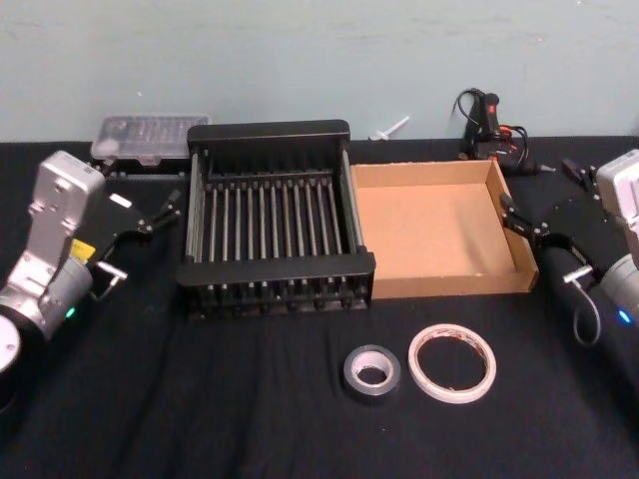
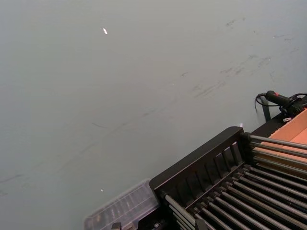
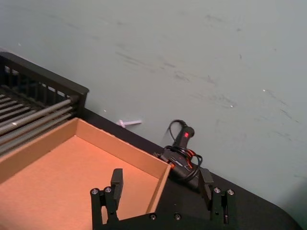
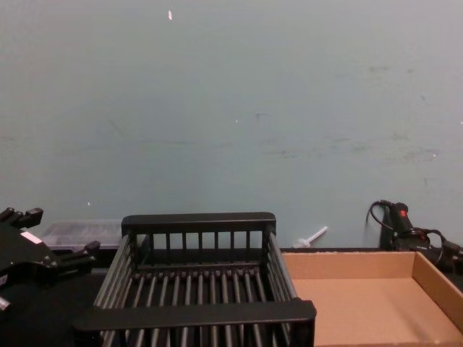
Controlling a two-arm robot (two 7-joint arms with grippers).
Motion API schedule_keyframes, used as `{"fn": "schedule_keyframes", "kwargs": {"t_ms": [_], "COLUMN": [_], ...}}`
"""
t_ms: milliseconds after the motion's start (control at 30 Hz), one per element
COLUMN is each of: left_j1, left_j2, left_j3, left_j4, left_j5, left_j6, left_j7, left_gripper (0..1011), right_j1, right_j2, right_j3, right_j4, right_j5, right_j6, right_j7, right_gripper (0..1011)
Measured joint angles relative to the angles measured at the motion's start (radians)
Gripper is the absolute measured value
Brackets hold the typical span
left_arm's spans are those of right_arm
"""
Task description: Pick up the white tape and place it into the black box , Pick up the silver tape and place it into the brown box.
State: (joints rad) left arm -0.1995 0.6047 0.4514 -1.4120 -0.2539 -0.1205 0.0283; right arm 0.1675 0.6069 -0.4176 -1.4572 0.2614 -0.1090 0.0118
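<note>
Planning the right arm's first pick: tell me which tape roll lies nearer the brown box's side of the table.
The white tape, the thin wide ring, lies in front of the brown box; the silver tape sits further left.

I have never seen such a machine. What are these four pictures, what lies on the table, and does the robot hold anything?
It is a robot with two arms, photographed from its head, its chest and each wrist. From the head, the left gripper waits open beside the black box, and the right gripper waits open by the brown box. Both hold nothing. On the black table, in front of the boxes, lie the silver tape and the white tape, side by side. Both boxes are empty.
</note>
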Motion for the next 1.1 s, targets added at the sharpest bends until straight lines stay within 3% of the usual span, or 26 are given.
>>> {"fn": "schedule_keyframes", "kwargs": {"t_ms": [633,1100], "left_j1": [0.0,0.0], "left_j2": [0.0,0.0], "left_j3": [0.0,0.0], "left_j4": [0.0,0.0], "left_j5": [0.0,0.0], "left_j6": [0.0,0.0], "left_j7": [0.0,0.0], "left_gripper": [1001,1001], "right_j1": [-0.175,-0.315], "right_j2": [0.043,0.067], "right_j3": [0.08,0.114], "right_j4": [-0.227,-0.331], "right_j5": [0.102,0.118], "right_j6": [0.118,0.2], "right_j7": [0.087,0.111], "right_gripper": [1002,1002]}}
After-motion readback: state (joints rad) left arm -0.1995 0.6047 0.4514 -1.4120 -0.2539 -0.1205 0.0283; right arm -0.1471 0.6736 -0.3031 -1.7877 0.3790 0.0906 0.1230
